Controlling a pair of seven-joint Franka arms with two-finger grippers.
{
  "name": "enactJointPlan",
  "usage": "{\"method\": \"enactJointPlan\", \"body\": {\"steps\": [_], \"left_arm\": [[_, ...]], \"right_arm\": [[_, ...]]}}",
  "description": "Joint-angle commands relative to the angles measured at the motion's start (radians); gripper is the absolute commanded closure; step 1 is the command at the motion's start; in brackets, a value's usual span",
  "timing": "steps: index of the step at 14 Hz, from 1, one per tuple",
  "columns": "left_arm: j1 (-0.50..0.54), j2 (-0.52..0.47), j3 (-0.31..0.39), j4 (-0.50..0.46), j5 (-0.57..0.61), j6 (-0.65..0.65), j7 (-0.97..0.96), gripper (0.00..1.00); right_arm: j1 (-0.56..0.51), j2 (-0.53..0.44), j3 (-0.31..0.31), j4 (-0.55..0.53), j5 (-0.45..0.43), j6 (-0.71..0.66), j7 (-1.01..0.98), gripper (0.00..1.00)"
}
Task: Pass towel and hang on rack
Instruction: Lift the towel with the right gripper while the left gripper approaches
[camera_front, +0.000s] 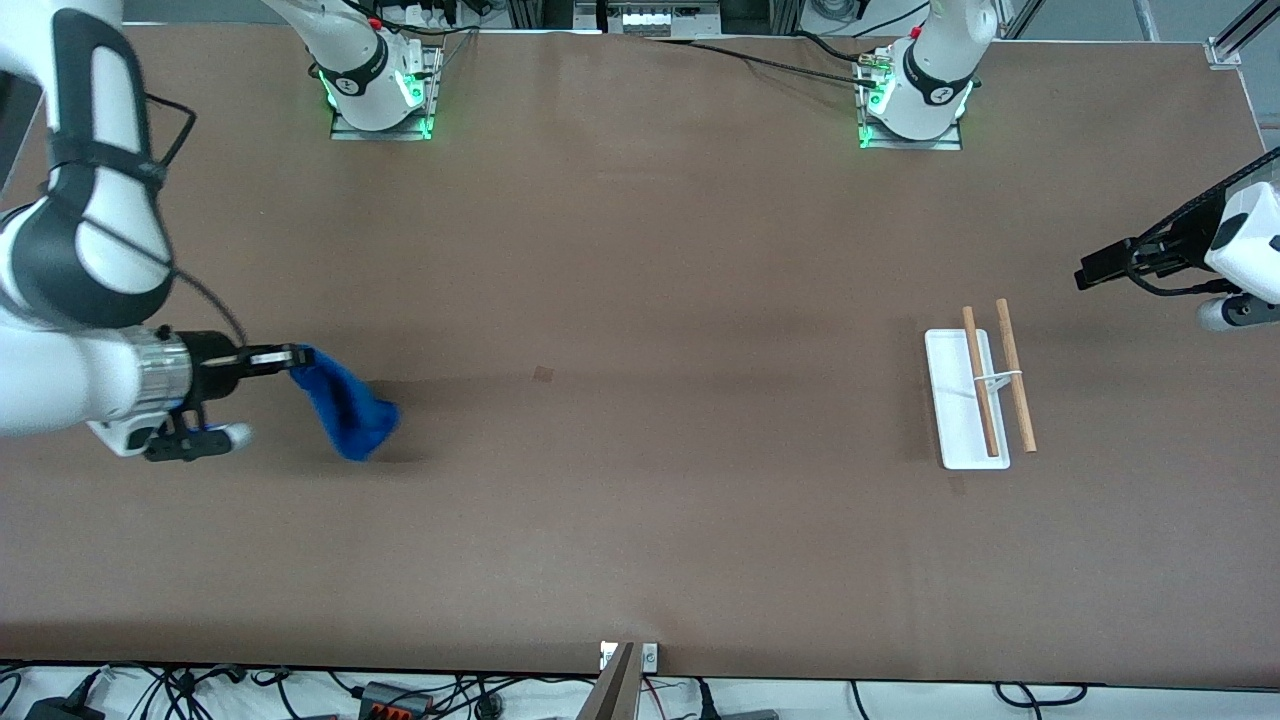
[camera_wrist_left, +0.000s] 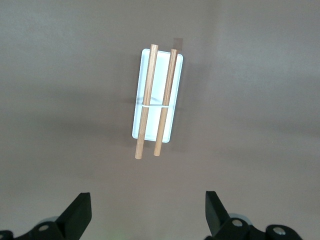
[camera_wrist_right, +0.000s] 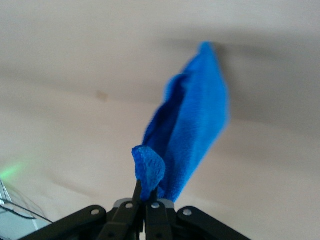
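Right gripper (camera_front: 296, 357) fingers pinched on towel (camera_front: 345, 410) corner, over right end of bench (camera_front: 640, 520) | left gripper (camera_front: 1090, 270) fingers spread, near rack (camera_front: 975, 400), waiting | handover: hanging edge best presented clear.

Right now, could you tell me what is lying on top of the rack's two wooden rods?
Nothing lies on the rack; both rods are bare. The towel hangs from the shut right tool. The rods cover strips of the white base.
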Motion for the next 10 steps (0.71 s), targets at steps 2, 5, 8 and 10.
{"method": "enactJointPlan", "body": {"steps": [2, 5, 8, 10], "left_arm": [[-0.001, 0.014, -0.005, 0.029, 0.001, -0.023, 0.001, 0.00], [0.008, 0.040, -0.007, 0.027, -0.019, -0.059, 0.009, 0.00], [-0.006, 0.098, -0.011, 0.027, -0.107, -0.102, 0.095, 0.00], [-0.016, 0.143, -0.014, 0.027, -0.178, -0.136, 0.141, 0.00]], "right_arm": [[0.162, -0.064, -0.009, 0.005, -0.008, -0.007, 0.011, 1.00], [0.268, -0.087, -0.008, 0.034, 0.068, -0.003, 0.011, 1.00], [0.326, -0.091, 0.003, 0.065, 0.254, 0.009, 0.008, 1.00], [0.346, -0.091, 0.012, 0.101, 0.315, 0.038, 0.008, 1.00]]}}
